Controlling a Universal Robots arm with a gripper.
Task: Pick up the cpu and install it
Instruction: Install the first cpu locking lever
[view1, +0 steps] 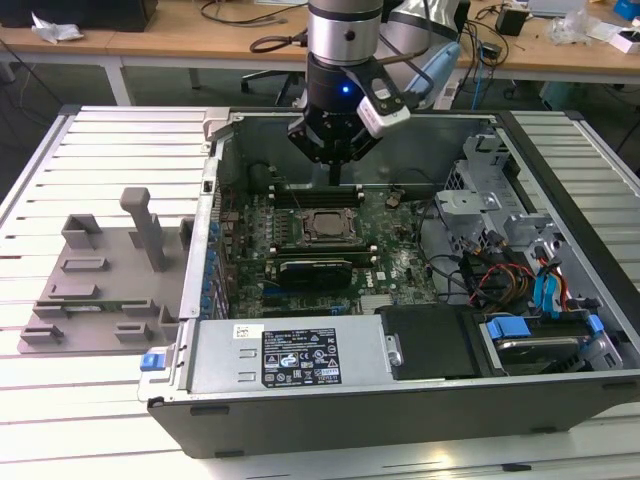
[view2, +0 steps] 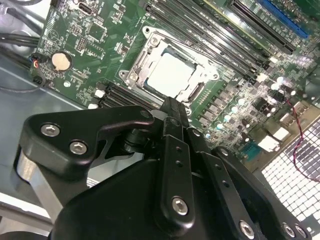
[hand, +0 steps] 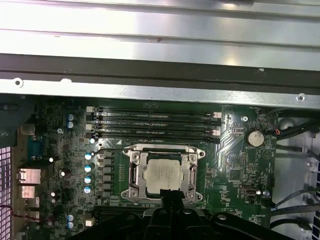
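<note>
**Mia:** Where is the robot's black gripper (view1: 333, 180)?

**Tom:** In the exterior view it is in the upper middle of the picture. It hangs from the shiny silver and black robot arm (view1: 345, 40) and points down into the big open grey metal computer case (view1: 400, 405).

**Mia:** Are its jaws apart?

**Tom:** No. In the second wrist view the gripper (view2: 173, 102) has its two thin jaws pressed together. Nothing is between them.

**Mia:** So where is the cpu (view1: 325, 225), the small flat square chip with the silver-grey top?

**Tom:** It lies flat in the shiny metal socket frame (hand: 132, 175) on the green motherboard (view1: 390, 270). In the exterior view that is near the middle of the picture, just below the gripper tip.

**Mia:** Does the gripper touch it?

**Tom:** It does not look so. In the first wrist view the gripper (hand: 170, 192) tip is just beside one edge of the cpu (hand: 162, 175), over the frame. In the second wrist view the cpu (view2: 170, 74) is bright and bare, and the tip is close to its near edge.

**Mia:** What else is there?

**Tom:** Long black memory slots (hand: 155, 122) run beside the socket. A round silver coin battery (hand: 254, 137) sits on the board, well apart from the cpu. At the exterior view's left, a grey plastic fixture tray (view1: 100, 290) rests on the white slatted table (view1: 60, 170), beside the case.
</note>
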